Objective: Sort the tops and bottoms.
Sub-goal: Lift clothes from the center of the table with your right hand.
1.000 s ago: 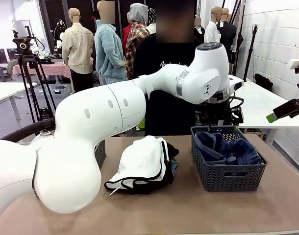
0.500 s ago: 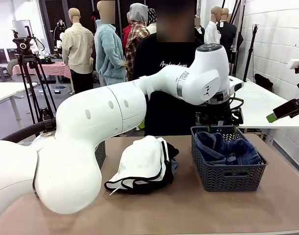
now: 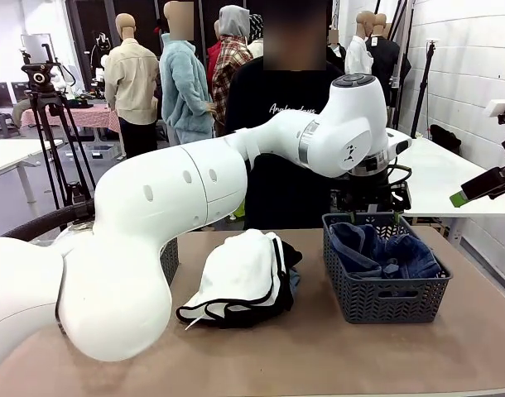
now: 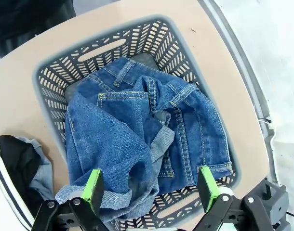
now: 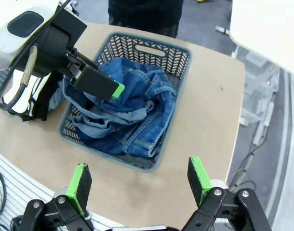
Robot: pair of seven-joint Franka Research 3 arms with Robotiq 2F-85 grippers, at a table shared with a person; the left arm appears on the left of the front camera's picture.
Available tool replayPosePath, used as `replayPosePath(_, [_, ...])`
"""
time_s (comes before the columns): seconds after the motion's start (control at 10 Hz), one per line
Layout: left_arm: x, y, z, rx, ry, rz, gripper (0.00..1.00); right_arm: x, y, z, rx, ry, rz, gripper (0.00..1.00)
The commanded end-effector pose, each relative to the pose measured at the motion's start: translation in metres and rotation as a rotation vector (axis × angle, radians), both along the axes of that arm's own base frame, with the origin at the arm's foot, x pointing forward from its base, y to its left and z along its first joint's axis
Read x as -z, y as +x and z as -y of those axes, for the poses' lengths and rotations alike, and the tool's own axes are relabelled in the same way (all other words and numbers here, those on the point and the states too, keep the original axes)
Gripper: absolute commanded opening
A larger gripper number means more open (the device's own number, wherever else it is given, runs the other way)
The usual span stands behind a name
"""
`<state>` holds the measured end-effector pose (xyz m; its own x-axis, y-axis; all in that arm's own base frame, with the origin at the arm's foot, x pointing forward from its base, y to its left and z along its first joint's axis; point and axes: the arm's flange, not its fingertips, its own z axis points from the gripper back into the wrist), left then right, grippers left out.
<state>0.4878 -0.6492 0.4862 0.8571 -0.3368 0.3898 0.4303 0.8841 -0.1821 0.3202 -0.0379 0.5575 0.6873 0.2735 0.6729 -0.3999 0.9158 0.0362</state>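
The left claw is wide open and holds nothing. It hangs just above the dark blue jeans, which lie in the grey basket at the right of the front view. The right claw is open and empty too, farther above the basket. The white top lies in a heap mid-frame on the worktop, left of the basket.

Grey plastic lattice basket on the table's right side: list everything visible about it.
The grey plastic basket is rectangular with rounded corners, lattice-cut walls and a slot handle in each end. It stands upright on the tan table, right of the white and black clothes pile. Crumpled dark blue denim fills it to about the rim. The left gripper hangs over it, jaws open.
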Motion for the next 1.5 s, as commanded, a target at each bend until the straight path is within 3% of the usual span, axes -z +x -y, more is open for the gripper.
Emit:
replayPosePath(0.0, [-0.003, 0.001, 0.0, 0.01, -0.007, 0.012, 1.0, 0.001, 0.002, 0.0, -0.004, 0.004, 0.009, 1.0])
replayPosePath(0.1, [0.0, 0.0, 0.0, 0.0, 0.0, 0.0, 1.0, 0.001, 0.002, 0.0, -0.004, 0.004, 0.009, 1.0])
replayPosePath(0.4, [-0.022, -0.035, -0.052, 0.094, 0.105, 0.073, 1.0, 0.001, 0.002, 0.0, -0.004, 0.004, 0.009, 1.0])
replayPosePath(0.6, [-0.028, -0.051, -0.089, 0.049, 0.134, 0.109, 1.0, 0.001, 0.002, 0.0, -0.004, 0.004, 0.009, 1.0])
replayPosePath(0.7, [-0.03, -0.064, -0.111, 0.074, 0.193, 0.09, 1.0, 0.001, 0.002, 0.0, -0.004, 0.004, 0.009, 1.0])
replayPosePath(0.9, [-0.028, -0.081, -0.151, 0.018, 0.178, 0.085, 1.0, 0.001, 0.002, 0.0, -0.004, 0.004, 0.009, 1.0])
replayPosePath(1.1, [-0.024, -0.101, -0.177, 0.156, 0.147, 0.067, 1.0, 0.001, 0.002, 0.0, -0.004, 0.004, 0.009, 1.0])
replayPosePath(1.3, [-0.021, -0.114, -0.184, 0.323, 0.238, -0.029, 1.0, 0.001, 0.002, 0.0, -0.004, 0.004, 0.009, 1.0])
replayPosePath(1.4, [-0.024, -0.112, -0.177, 0.333, 0.316, -0.083, 1.0, 0.001, 0.002, 0.0, -0.004, 0.004, 0.009, 1.0])
